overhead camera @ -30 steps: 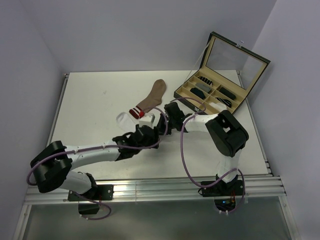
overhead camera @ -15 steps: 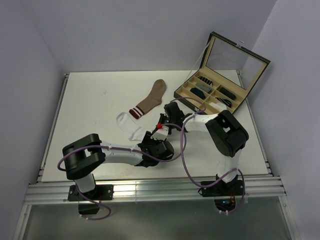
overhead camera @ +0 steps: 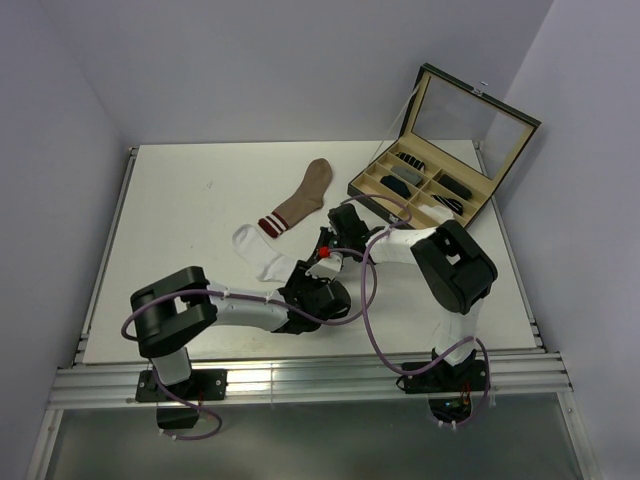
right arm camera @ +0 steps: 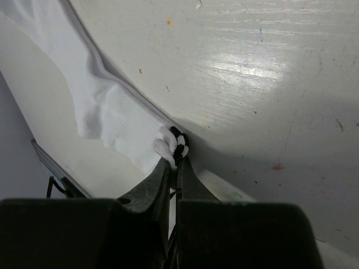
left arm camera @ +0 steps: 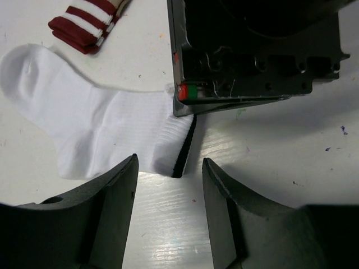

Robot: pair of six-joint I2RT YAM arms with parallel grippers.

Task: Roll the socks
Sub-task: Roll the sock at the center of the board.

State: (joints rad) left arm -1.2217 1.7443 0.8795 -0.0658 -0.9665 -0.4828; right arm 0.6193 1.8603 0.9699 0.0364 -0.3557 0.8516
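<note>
The right gripper (right arm camera: pixel 175 161) is clamped on one corner of the white sock (left arm camera: pixel 95 131), at its dark-edged cuff. The left gripper (left arm camera: pixel 168 168) hangs over that cuff with jaws apart, holding nothing. The pinch looks thin, so a tug could slip the cuff free. The left could also close on the table (overhead camera: pixel 180 200) and miss the fabric, so the roll starts skewed. Count: two socks (white between the arms, tan sock (overhead camera: pixel 305 195) behind it), two grippers, one open box (overhead camera: pixel 365 188) — its rolls too small to count.
</note>
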